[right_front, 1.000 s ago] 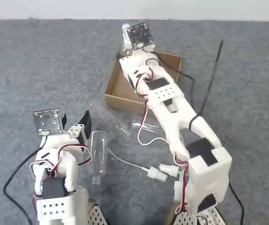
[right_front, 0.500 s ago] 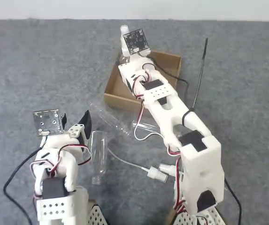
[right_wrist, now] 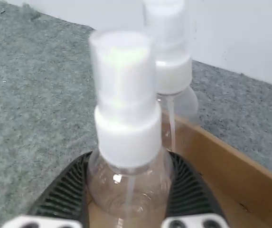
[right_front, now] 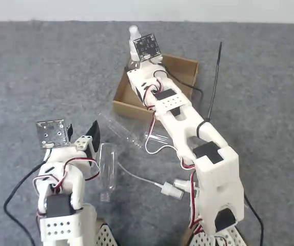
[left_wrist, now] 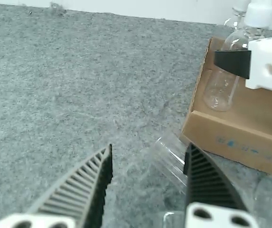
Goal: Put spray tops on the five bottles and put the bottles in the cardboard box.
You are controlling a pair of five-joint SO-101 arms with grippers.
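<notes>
My right gripper (right_wrist: 128, 164) is shut on a clear bottle (right_wrist: 126, 123) with a white spray top, held upright over the far left corner of the cardboard box (right_front: 180, 64). A second capped bottle (right_wrist: 171, 66) stands just behind it; I cannot tell whether it is inside the box. The left wrist view shows the held bottle (left_wrist: 223, 80) against the box wall (left_wrist: 235, 137). My left gripper (left_wrist: 147, 175) hangs open near the table's front left, above an uncapped bottle (right_front: 107, 171) lying on the carpet. Two more bare bottles (right_front: 120, 129) (right_front: 159, 138) lie in front of the box.
Two loose spray tops (right_front: 171, 190) (right_front: 182, 183) with long tubes lie beside the right arm's base. A black cable (right_front: 214, 84) arches over the box's right side. Grey carpet (right_front: 44, 77) stretches open to the left of the box.
The right arm has lowered the capped bottle a little, at the box's far left corner. The left arm has stayed still.
</notes>
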